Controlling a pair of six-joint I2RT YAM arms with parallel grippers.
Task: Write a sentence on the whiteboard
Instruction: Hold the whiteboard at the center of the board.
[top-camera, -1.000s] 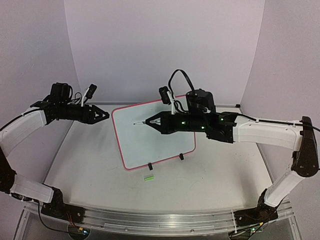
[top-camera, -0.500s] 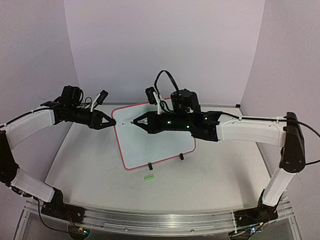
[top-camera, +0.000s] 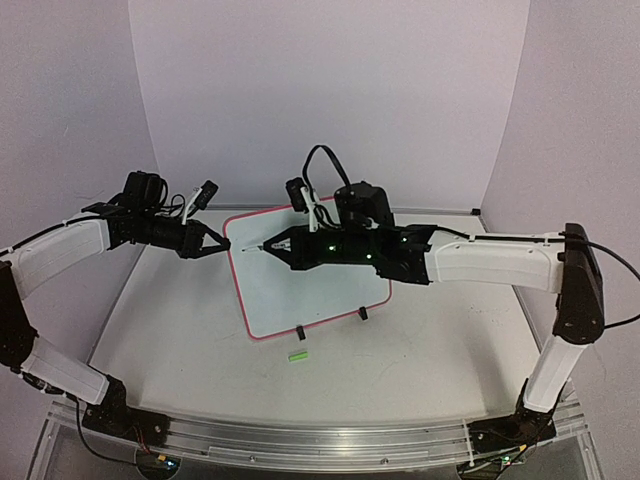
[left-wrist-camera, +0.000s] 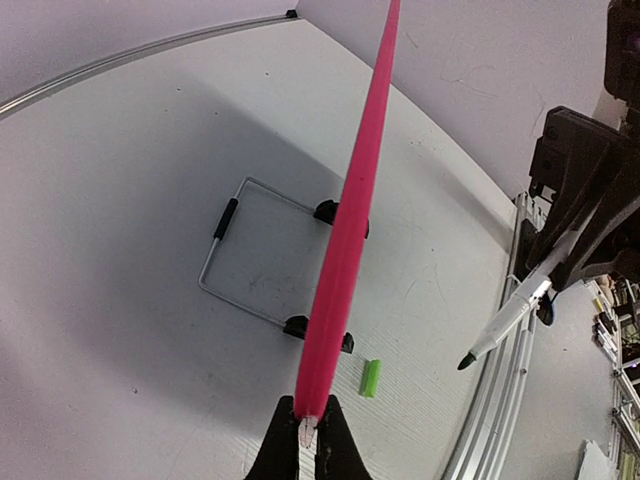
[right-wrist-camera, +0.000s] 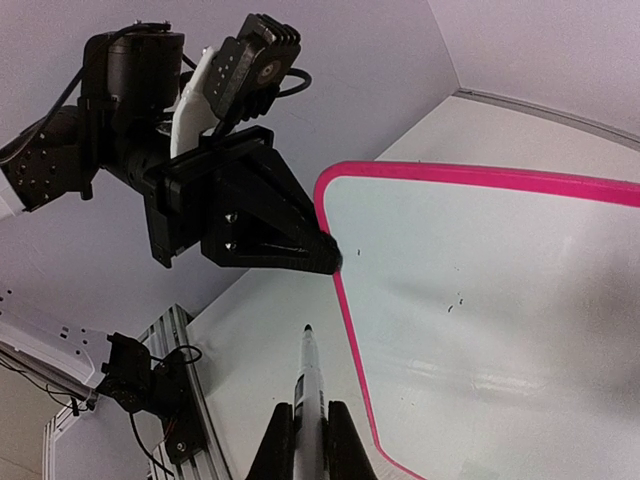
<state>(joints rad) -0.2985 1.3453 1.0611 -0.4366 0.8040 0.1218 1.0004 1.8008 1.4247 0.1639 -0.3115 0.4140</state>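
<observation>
Two arms up: I see the left gripper (top-camera: 219, 246) pinched shut on the left frame edge of the whiteboard (top-camera: 318, 290), propped tilted mid-table. The right gripper (top-camera: 281, 245) clamps a marker (right-wrist-camera: 308, 372), tip near the board's upper-left corner.

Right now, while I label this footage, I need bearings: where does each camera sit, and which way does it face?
Top external: above and behind the robot, looking down at the whiteboard; both arms, the left tool and the right tool show.
Left wrist: on the left arm, looking along the board's pink edge, clamped between its own fingers.
Right wrist: on the right arm, facing the board's white face past the marker it grips.
Shared: each wrist view shows the other arm's tool.
</observation>
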